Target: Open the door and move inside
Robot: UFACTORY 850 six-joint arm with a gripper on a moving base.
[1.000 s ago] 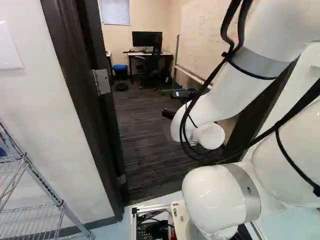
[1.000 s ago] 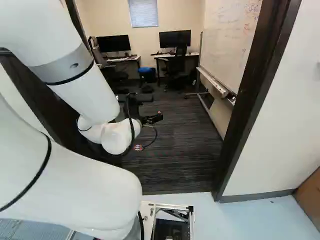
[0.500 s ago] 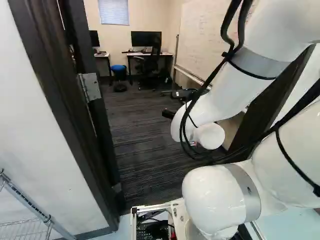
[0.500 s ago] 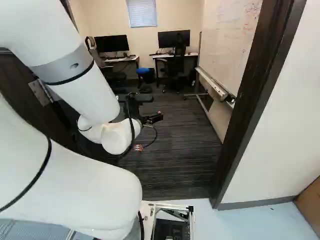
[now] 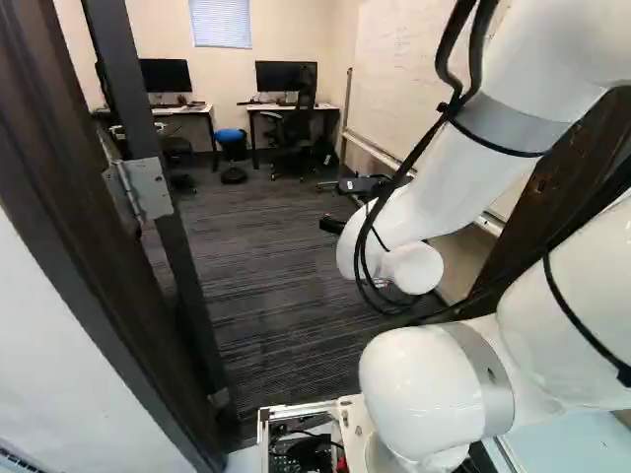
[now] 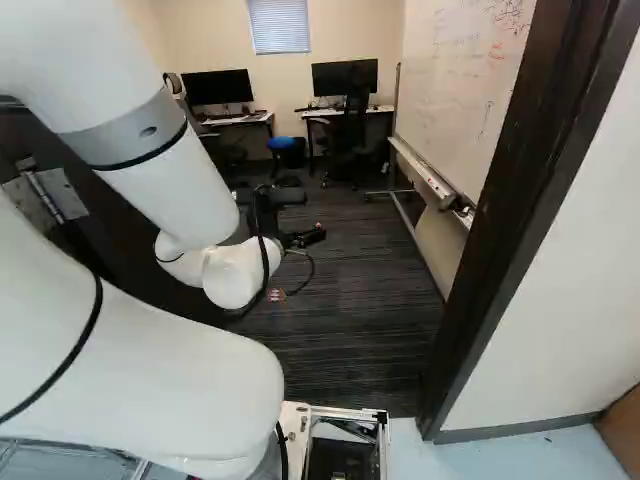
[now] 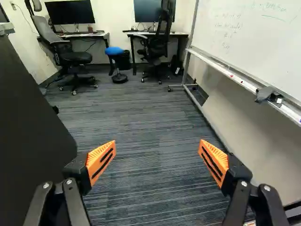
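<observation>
Door (image 7: 33,127) | likely heavy, rigid, swinging on hinge (image 5: 150,187) at doorframe (image 5: 89,266) edge | best pushed near free edge, no grip needed | jaws wide apart, empty

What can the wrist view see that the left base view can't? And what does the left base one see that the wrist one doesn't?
Only the wrist view: the orange pads on the claw, spread wide apart.

Only the left base view: the window blind on the far wall, and the white arm itself.

Both: the dark door, blue stool, computer screens, whiteboard and striped carpet.
</observation>
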